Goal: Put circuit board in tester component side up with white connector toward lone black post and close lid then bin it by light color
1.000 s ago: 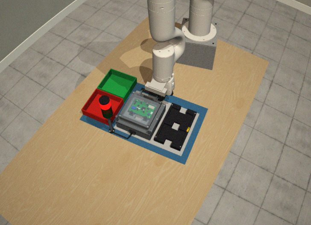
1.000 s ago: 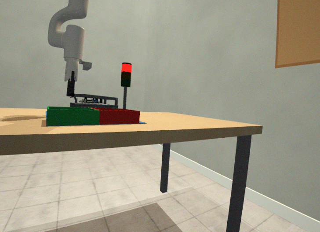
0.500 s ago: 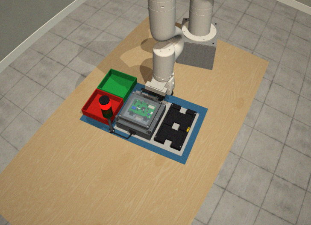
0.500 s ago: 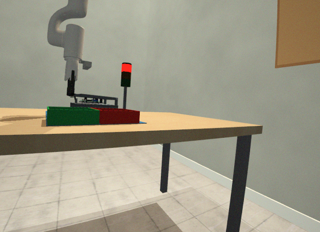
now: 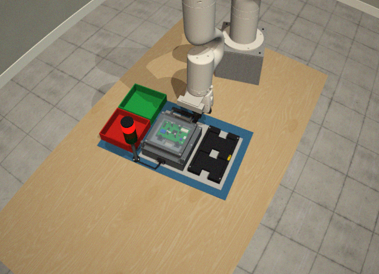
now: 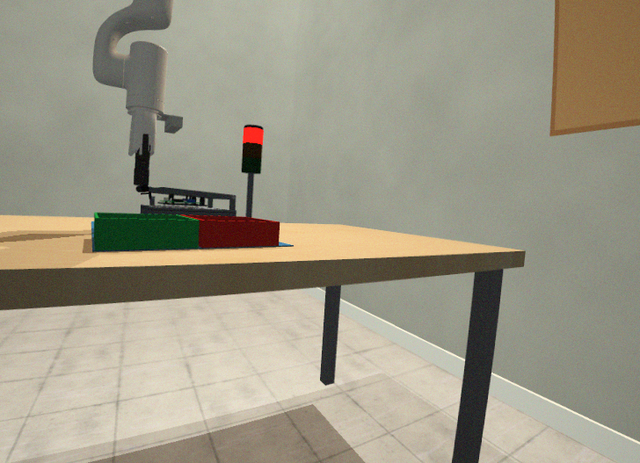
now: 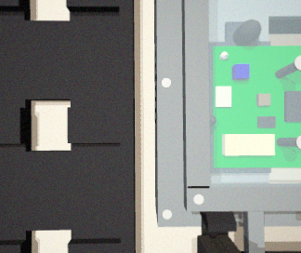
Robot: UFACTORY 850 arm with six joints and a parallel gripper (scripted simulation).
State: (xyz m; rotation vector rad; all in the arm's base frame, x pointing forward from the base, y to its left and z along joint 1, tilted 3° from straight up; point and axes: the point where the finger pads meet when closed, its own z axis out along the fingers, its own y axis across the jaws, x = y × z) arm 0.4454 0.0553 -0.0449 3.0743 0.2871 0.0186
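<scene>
The green circuit board (image 5: 174,132) lies flat in the grey tester (image 5: 171,141), component side up, under the clear lid. The wrist view shows the board (image 7: 261,104) with its white connector (image 7: 248,144) toward the lower edge. The lid is slightly raised at my gripper's side; it is not latched. The signal light (image 5: 127,126) glows red, as the side view (image 6: 252,135) also shows. My gripper (image 5: 196,119) is shut and empty. Its tips are at the tester's back edge, at the lid's rim (image 6: 140,187), by a small black part (image 7: 216,230).
The red bin (image 5: 116,130) and green bin (image 5: 142,101) stand side by side left of the tester, both empty. The empty black tray (image 5: 214,153) lies right of it. A cable runs from the light's post to the tester's front. The arm's base (image 5: 241,60) stands behind.
</scene>
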